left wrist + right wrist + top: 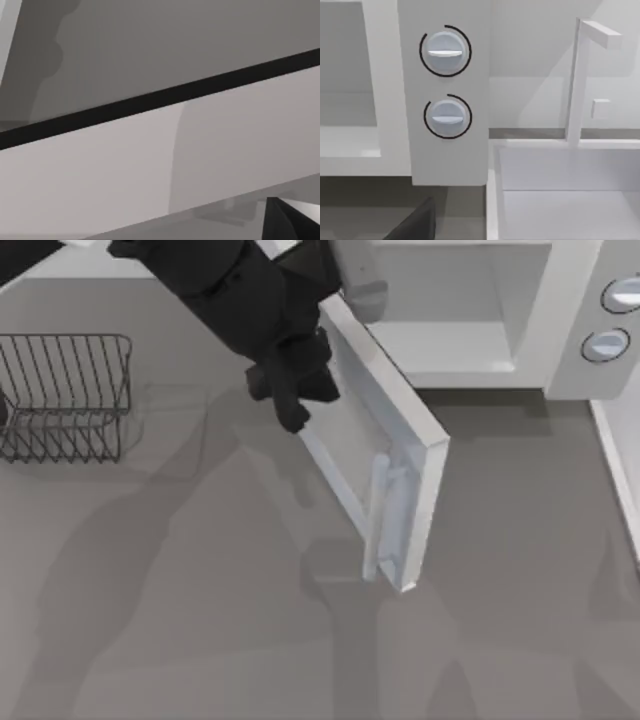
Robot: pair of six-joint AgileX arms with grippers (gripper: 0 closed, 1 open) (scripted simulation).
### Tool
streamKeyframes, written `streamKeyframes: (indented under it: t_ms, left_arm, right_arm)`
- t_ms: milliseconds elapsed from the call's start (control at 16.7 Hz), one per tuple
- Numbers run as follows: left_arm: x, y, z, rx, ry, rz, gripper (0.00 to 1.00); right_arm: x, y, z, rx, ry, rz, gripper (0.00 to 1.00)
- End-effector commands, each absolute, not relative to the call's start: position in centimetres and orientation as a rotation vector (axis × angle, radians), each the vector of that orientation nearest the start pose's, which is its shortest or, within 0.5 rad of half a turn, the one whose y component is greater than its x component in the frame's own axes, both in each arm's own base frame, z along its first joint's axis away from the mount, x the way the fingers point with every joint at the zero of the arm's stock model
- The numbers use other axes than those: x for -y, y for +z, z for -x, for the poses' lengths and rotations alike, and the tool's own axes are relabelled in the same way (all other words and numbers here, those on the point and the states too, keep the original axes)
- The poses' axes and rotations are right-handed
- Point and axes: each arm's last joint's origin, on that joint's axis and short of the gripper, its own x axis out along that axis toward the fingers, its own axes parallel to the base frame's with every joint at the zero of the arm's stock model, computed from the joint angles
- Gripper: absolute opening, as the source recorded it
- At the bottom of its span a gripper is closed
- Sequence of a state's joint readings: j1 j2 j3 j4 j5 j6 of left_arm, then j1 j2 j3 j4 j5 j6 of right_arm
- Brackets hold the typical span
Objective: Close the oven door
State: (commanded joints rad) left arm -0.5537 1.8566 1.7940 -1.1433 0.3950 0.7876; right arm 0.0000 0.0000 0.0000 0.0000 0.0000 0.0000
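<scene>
- The oven door (385, 455) is a flat white panel with a greyish window and a pale bar handle (378, 520); it stands ajar at the centre of the top view, swung out from the oven (520, 310).
- The oven is a smooth white box at upper right, its pale cavity bare, with two round grey knobs (445, 52) on the side panel.
- Our left gripper (295, 390), matte black, sits against the door's outer face at upper centre; we cannot tell how its jaws stand.
- A dark wire rack (65, 395) sits at the left edge on the grey table (200, 620).
</scene>
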Motion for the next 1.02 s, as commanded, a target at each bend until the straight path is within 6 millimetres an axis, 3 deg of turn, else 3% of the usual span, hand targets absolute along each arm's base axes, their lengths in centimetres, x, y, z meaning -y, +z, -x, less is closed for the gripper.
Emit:
streamKeyframes:
  t_ms: [480,840,1020]
  left_arm:
    - [21.5,30.8,-32.2,-0.858,-1.265,-0.722,0.0]
    - [23.4,30.8,-32.2,-0.858,-1.265,-0.722,0.0]
    - [23.2,30.9,-32.2,-0.859,-1.262,-0.719,0.0]
  right_arm:
    - [0.1,16.0,-10.6,0.0,0.0,0.0,1.0]
    - [0.1,16.0,-10.6,0.0,0.0,0.0,1.0]
    - [0.1,16.0,-10.6,0.0,0.0,0.0,1.0]
